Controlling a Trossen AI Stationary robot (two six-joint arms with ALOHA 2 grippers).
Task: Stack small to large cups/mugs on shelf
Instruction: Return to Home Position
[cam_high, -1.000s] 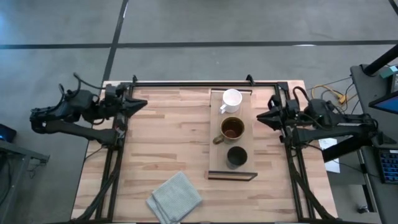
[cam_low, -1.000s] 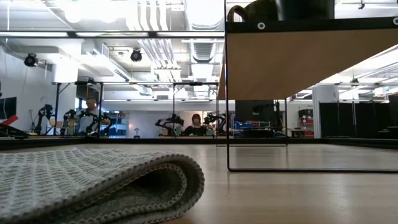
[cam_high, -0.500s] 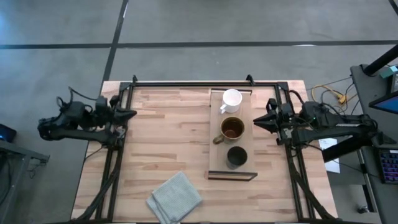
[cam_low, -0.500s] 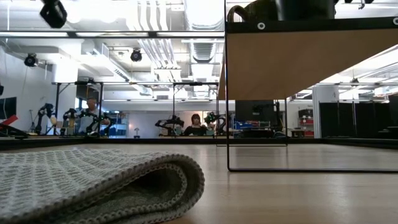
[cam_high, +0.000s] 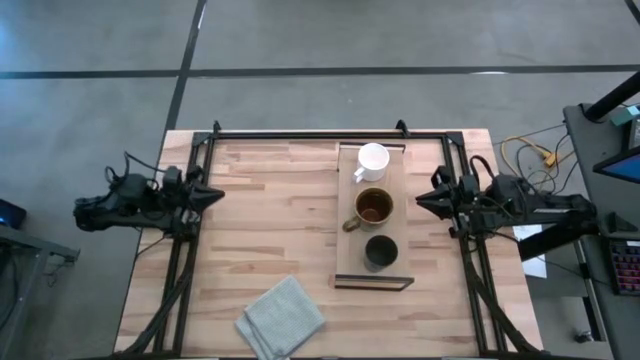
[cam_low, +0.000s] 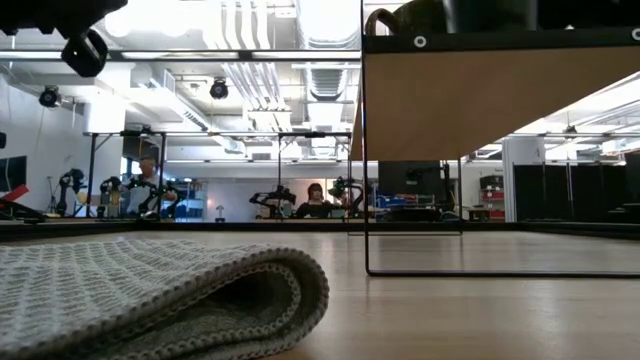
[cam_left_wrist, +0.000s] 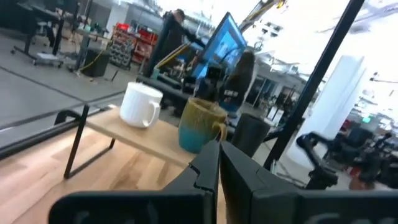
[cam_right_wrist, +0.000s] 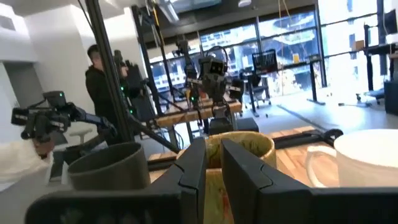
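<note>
– Both arms are now lower than one second ago: the left tool (cam_high: 210, 197) is still at the worktop's left edge, and the right tool is still at the right edge.

– And how do the tools stand?

– The left one has its fingers (cam_left_wrist: 208, 171) pressed together and holds nothing. The right tool (cam_high: 420, 201) is also empty. Its fingers (cam_right_wrist: 193, 168) are very narrow, with only a thin slit between them. Both tools point inward, toward the shelf (cam_high: 347, 255), and both arms are held raised at the sides.

– What is the shelf like?

– It is a long pale wood board, smooth, raised on a thin dark frame. It stands on the right half of the worktop, which is made of light wooden strips.

– Where are the cups?

– All three stand upright on the board in one row. The white mug (cam_high: 372, 160) is glossy with a handle, and it is at the far end. The olive-brown mug (cam_high: 373, 207) is in the middle, brown inside, and its lower part turns blue-green in the left wrist view. The dark cup (cam_high: 381, 251) is round, without a handle, at the near end.

– Anything else?

– A folded grey cloth (cam_high: 283, 318) with a knitted, ribbed texture lies at the near edge of the worktop, well apart from the shelf.
</note>
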